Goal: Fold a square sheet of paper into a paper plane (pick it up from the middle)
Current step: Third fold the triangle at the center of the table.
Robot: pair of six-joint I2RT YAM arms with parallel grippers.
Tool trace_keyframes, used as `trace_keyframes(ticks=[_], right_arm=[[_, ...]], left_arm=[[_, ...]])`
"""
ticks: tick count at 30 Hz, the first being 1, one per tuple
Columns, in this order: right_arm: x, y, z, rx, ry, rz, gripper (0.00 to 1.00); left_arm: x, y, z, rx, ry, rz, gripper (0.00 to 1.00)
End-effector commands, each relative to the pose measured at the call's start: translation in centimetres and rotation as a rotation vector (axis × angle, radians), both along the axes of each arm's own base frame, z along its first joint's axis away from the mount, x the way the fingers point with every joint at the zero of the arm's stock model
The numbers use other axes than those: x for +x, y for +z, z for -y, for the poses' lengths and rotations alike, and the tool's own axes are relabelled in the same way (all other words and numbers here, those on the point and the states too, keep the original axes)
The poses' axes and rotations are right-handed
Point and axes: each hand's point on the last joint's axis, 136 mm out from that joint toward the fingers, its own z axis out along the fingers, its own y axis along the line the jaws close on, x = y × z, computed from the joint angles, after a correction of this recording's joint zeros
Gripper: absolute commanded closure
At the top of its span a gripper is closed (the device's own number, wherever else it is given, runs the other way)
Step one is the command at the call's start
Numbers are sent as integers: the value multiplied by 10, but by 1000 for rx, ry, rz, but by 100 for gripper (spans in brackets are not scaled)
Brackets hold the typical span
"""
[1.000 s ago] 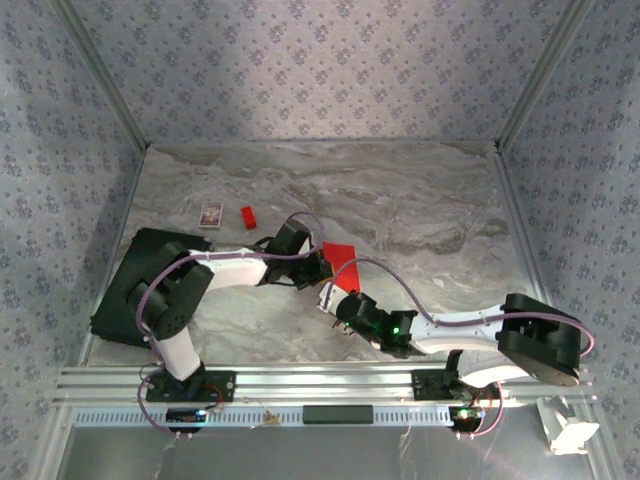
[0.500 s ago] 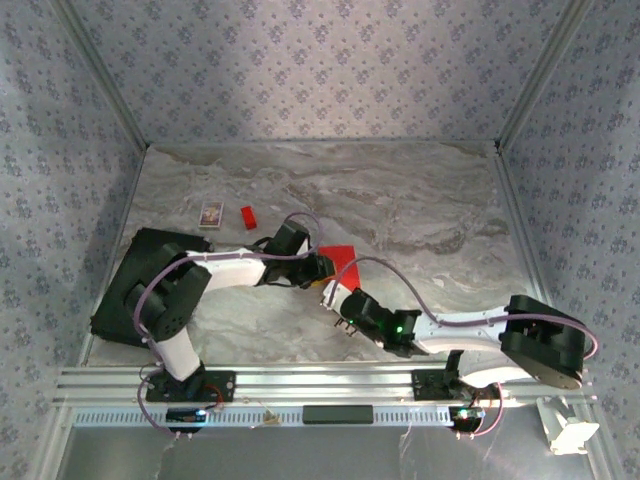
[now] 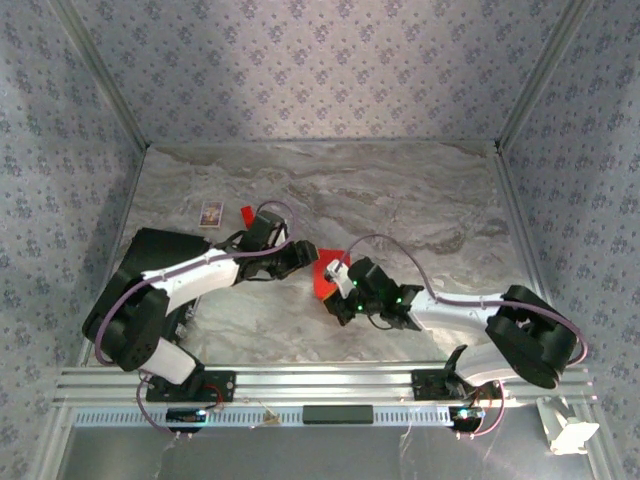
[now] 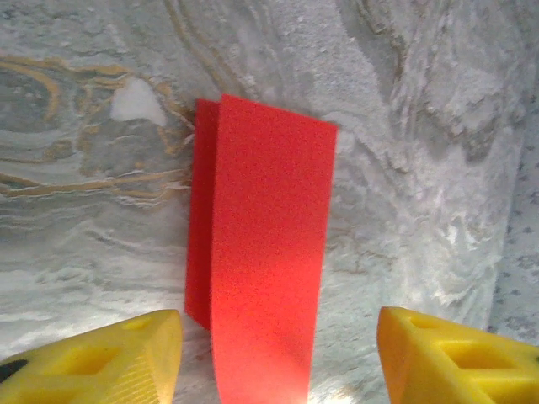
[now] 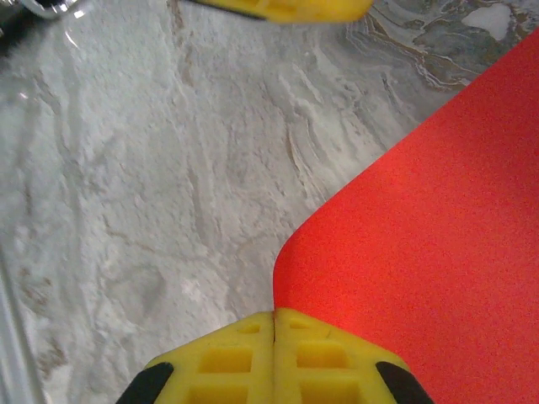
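Observation:
The square sheet of paper (image 4: 265, 252) is bright red and folded into a narrow strip, with a second layer showing along its left edge. It stands tilted up off the marble table (image 3: 420, 200) near the middle, where the top view also catches the sheet (image 3: 322, 281). My right gripper (image 5: 274, 358) is shut, and the paper (image 5: 421, 210) comes out of its closed jaws. From above, the right gripper (image 3: 334, 292) sits at the sheet's near edge. My left gripper (image 4: 278, 362) is open, with a yellow finger on each side of the strip, apart from it. Seen from above, the left gripper (image 3: 304, 254) is just left of the sheet.
A small red block (image 3: 246, 213) and a patterned card (image 3: 211, 213) lie behind the left arm. A black pad (image 3: 135, 262) sits at the table's left edge. Patterned walls close in the table on three sides, and bare marble stretches to the back and right.
My left gripper has opened, let go of the paper and drawn back to the left. My right gripper has shut on the sheet, and the sheet now stands tilted up.

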Motion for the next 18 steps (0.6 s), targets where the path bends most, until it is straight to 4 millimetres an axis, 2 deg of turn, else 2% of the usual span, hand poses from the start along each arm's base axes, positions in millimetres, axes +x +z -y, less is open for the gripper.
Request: trace_keyframes(ticks=[1, 5, 11, 18], right_arm=[[-10, 2, -9, 65, 14, -171, 100], [-4, -1, -10, 84, -17, -233, 100], [-4, -6, -7, 113, -18, -297, 100], [-11, -6, -8, 141, 14, -350, 100]], left_arm=[[3, 4, 1, 20, -41, 9, 44], [11, 8, 12, 9, -88, 14, 54], [22, 0, 28, 2, -128, -7, 73], [32, -16, 50, -22, -188, -47, 80]])
